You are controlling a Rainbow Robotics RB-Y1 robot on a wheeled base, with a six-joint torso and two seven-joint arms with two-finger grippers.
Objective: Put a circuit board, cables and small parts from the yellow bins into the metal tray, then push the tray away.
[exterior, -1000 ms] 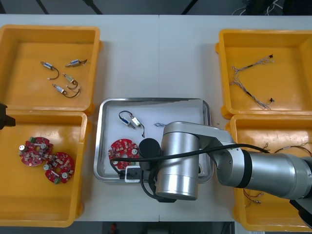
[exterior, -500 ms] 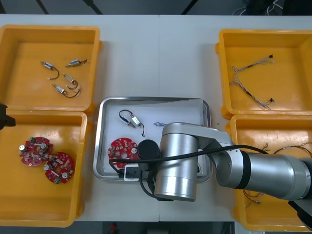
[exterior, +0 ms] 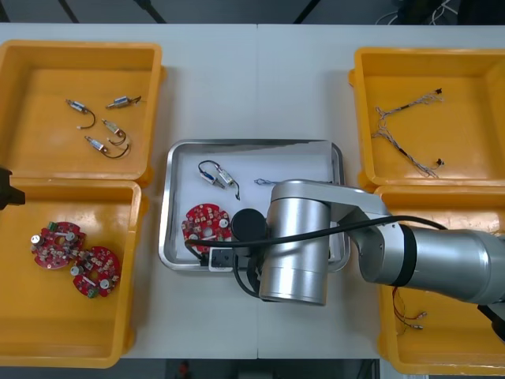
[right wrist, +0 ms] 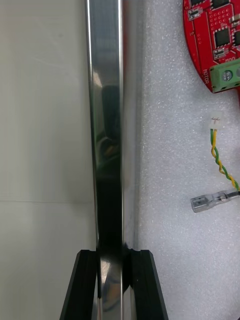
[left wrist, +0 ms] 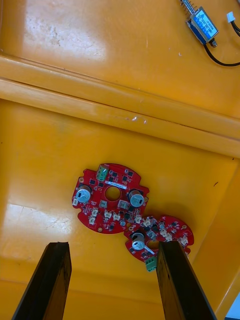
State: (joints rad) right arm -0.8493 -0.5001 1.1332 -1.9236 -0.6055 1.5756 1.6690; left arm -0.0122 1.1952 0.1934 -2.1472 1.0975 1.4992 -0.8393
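The metal tray (exterior: 252, 145) lies mid-table, white inside. It holds a red circuit board (exterior: 205, 223), a small metal part on a black cable (exterior: 219, 178) and a blue-white cable (exterior: 264, 182). My right arm (exterior: 296, 245) reaches over the tray's near edge. In the right wrist view my right gripper (right wrist: 112, 255) is shut on the tray's shiny near rim (right wrist: 107, 150), the board (right wrist: 215, 40) and a yellow twisted cable (right wrist: 218, 157) lying just inside. My left gripper (left wrist: 115, 250) hangs open over two red boards (left wrist: 112, 197) in the near left bin.
Far left yellow bin (exterior: 24, 95) holds several small metal parts. Near left bin (exterior: 47, 332) holds two boards (exterior: 75, 257). Far right bin (exterior: 473, 95) has thin cables; near right bin (exterior: 394, 347) has more under my right arm. Bare table lies beyond the tray.
My right gripper closed on the tray's near rim, and the tray has slid away from me toward the table's far side. The left arm has not moved.
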